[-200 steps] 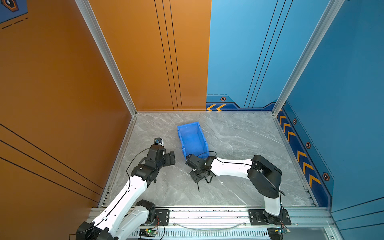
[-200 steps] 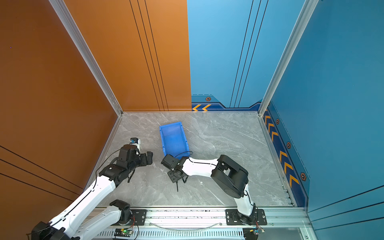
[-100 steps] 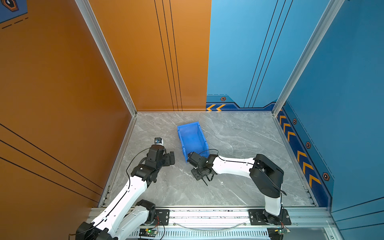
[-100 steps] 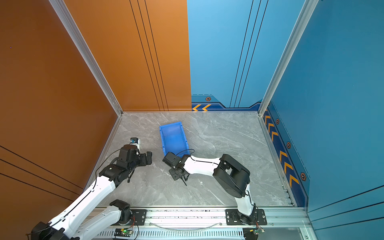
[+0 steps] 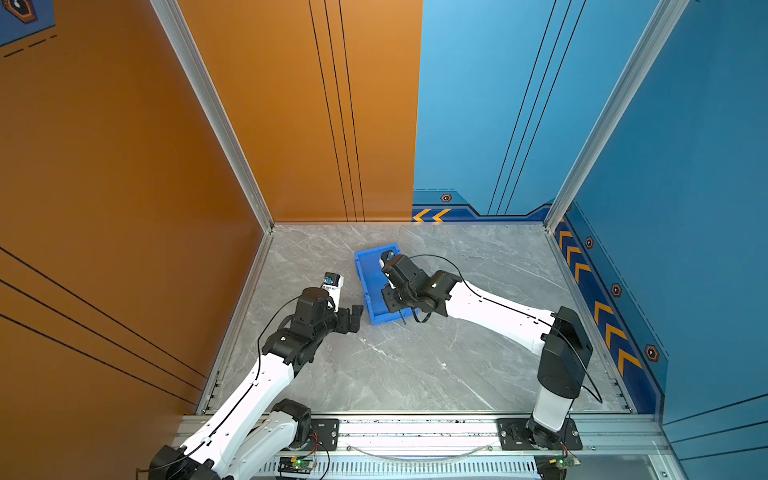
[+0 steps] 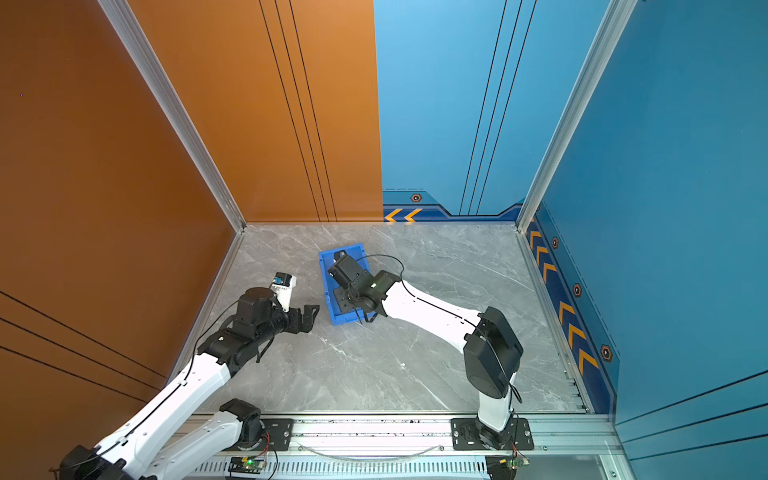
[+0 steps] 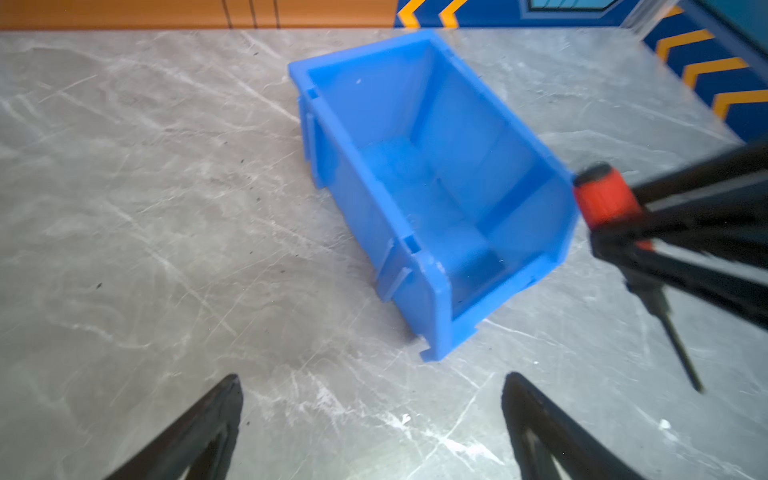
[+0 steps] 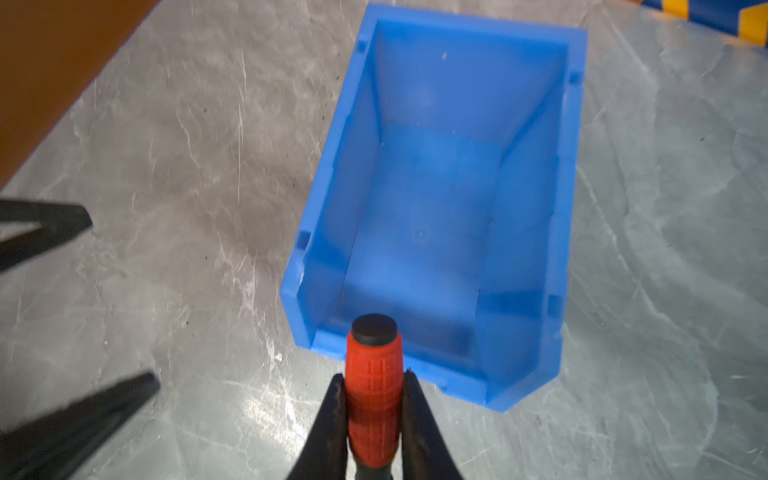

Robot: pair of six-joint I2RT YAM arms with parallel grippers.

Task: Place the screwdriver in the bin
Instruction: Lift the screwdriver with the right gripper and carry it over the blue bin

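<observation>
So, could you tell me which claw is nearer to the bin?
Right. The right claw, shut on the screwdriver, hangs at the low front end of the bin, handle over the lip. The left claw, open, sits to its left with a gap.

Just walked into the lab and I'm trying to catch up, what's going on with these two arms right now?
The right gripper is shut on the red handle of the screwdriver. It holds the screwdriver off the marble table at the low front end of the blue bin, with the shaft pointing down. The bin is empty, so the screwdriver is not yet in it. The left gripper hovers open beside the bin and holds nothing.
</observation>
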